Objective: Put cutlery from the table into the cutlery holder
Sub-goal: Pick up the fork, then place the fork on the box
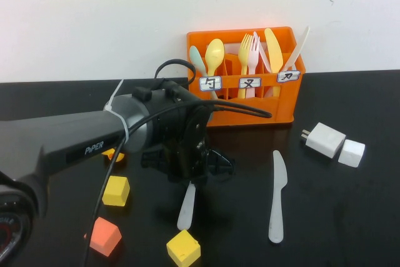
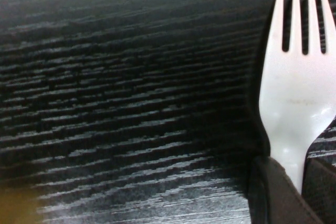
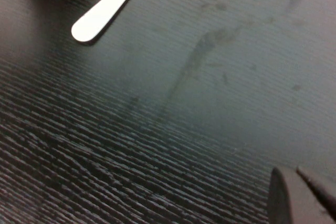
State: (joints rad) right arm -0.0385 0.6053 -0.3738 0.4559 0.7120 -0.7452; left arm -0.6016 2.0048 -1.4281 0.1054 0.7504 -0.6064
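Observation:
The pale grey fork (image 1: 186, 207) lies on the black table (image 1: 337, 217) in front of the orange cutlery holder (image 1: 247, 101); only its handle shows below my left gripper (image 1: 190, 176). In the left wrist view the fork's head (image 2: 296, 87) points away and its neck sits between the two dark fingers of my left gripper (image 2: 291, 163), which is shut on it. The pale grey knife (image 1: 277, 195) lies to the right of the fork; its handle end also shows in the right wrist view (image 3: 107, 9). My right gripper (image 3: 290, 171) hangs well above bare table, shut and empty, out of the high view.
The holder has yellow, mint, pink and white cutlery in it. A white charger (image 1: 325, 139) and a white cube (image 1: 351, 153) lie at the right. Yellow blocks (image 1: 116, 191) (image 1: 183, 248) and an orange block (image 1: 105, 236) lie at the front left.

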